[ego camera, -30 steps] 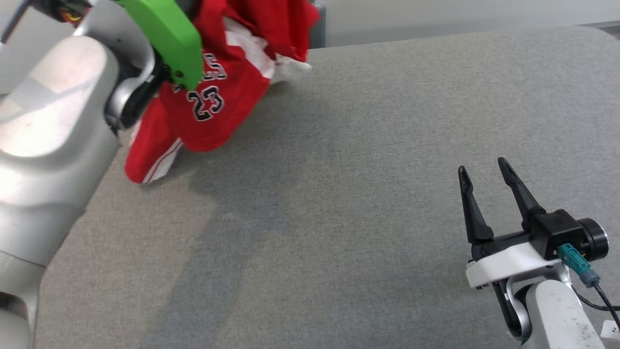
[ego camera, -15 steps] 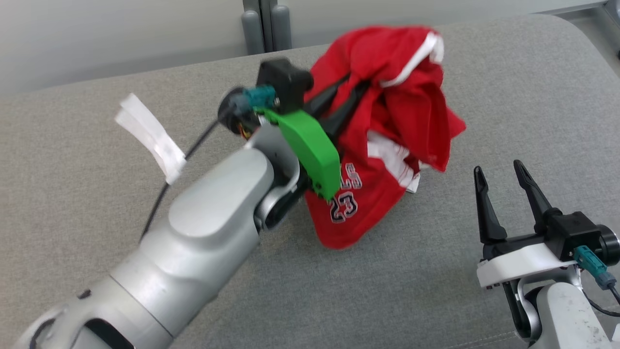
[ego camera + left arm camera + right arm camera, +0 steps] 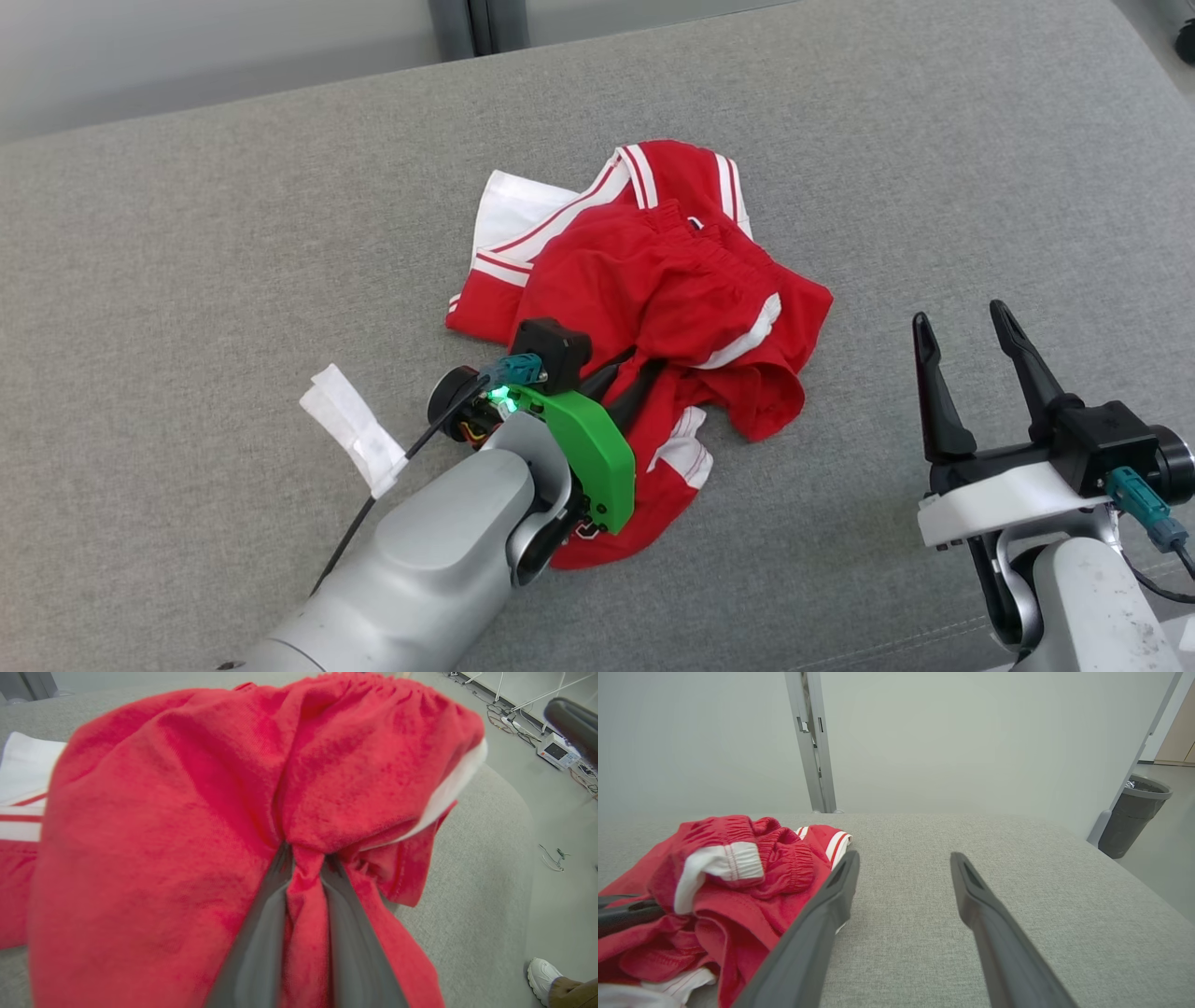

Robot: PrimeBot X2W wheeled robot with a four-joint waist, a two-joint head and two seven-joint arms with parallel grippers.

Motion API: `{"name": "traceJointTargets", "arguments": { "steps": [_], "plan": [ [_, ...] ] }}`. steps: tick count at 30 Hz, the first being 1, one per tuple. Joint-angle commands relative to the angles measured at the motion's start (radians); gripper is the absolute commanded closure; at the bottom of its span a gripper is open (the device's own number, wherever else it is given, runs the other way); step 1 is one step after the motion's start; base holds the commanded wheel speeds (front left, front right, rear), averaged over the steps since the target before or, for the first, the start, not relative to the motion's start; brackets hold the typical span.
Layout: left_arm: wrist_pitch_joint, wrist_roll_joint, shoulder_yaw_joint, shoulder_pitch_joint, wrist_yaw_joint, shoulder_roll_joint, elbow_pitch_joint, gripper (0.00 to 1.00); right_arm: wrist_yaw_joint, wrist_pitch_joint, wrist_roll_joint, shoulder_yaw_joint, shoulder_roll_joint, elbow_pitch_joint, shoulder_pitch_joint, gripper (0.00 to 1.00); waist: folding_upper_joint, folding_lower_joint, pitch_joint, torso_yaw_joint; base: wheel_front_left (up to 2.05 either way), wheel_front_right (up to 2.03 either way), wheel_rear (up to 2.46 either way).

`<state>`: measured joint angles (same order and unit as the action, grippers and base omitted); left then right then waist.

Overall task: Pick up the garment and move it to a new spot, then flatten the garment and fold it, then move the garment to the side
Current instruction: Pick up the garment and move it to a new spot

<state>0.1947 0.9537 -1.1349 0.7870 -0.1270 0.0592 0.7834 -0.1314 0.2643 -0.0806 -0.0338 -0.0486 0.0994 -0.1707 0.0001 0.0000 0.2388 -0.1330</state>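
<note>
In the head view, the red garment [image 3: 672, 308] lies in a crumpled heap on the grey cushion [image 3: 233, 233]. The left gripper [image 3: 627, 378] is clamped on a fold near the middle of the heap, and the cloth hides its tips. Most of the heap lies ahead of this hand. Its long way runs away from the hand, with a white-striped part at the far end. The right gripper [image 3: 960, 315] sits well apart from the heap with its jaws wide and nothing between them. The garment lies to its left and a little ahead. So the left hand is the nearer one, and it is the one touching the cloth. The left wrist view shows what the head view hides. The two fingers [image 3: 252, 952] are close together, with a bunch of red cloth squeezed between them. It also shows a person's white shoe [image 3: 542, 973] down on the floor, off to the right past the cushion's edge. The right wrist view shows bare cushion between that hand's wide-apart fingers. The garment sits off to their left, puffed up and not flat. A dark bin [image 3: 1134, 812] stands far off to the right. I think the right hand must go left to help spread the heap.
</note>
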Motion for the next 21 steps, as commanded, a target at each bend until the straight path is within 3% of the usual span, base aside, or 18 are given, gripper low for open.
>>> {"name": "traceJointTargets", "arguments": {
  "steps": [1, 3, 4, 5, 6, 11, 21],
  "plan": [
    [0.016, 0.007, 0.000, -0.011, -0.002, -0.001, 0.011, 1.00, 0.001, 0.000, -0.004, 0.001, -0.004, -0.001, -0.004, 0.00, -0.0001, 0.0000, 0.000, 0.001, 0.00, 0.00, 0.00],
    [0.037, 0.005, -0.001, -0.011, -0.003, -0.003, 0.021, 1.00, 0.001, 0.000, -0.001, 0.001, -0.004, 0.001, -0.002, 0.00, -0.0001, 0.0000, -0.004, 0.005, 0.00, 0.00, 0.00],
    [0.048, -0.005, -0.003, -0.010, -0.003, -0.005, 0.022, 0.78, 0.001, 0.000, 0.001, 0.002, -0.003, 0.002, 0.002, 0.00, -0.0001, 0.0000, -0.009, 0.009, 0.00, 0.00, 0.00],
    [0.055, -0.012, -0.003, -0.010, -0.004, -0.006, 0.021, 0.48, 0.001, 0.000, 0.002, 0.003, -0.004, 0.002, 0.004, 0.00, -0.0001, 0.0000, -0.011, 0.010, 0.00, 0.00, 0.00],
    [0.063, -0.017, 0.002, -0.011, -0.004, -0.006, 0.018, 0.02, 0.001, 0.000, 0.003, 0.004, -0.004, 0.003, 0.006, 0.00, -0.0001, 0.0000, -0.016, 0.013, 0.00, 0.00, 0.00],
    [0.072, -0.054, 0.054, -0.029, -0.004, -0.008, -0.011, 0.00, 0.001, 0.000, 0.008, 0.003, -0.004, 0.007, 0.015, 0.00, -0.0001, 0.0000, -0.038, 0.028, 0.00, 0.00, 0.00],
    [0.070, -0.217, 0.266, -0.175, 0.027, 0.020, -0.176, 0.00, 0.001, 0.000, 0.018, -0.001, -0.004, 0.011, 0.043, 0.00, -0.0001, 0.0000, -0.106, 0.063, 0.00, 0.00, 0.00]
  ]
}}
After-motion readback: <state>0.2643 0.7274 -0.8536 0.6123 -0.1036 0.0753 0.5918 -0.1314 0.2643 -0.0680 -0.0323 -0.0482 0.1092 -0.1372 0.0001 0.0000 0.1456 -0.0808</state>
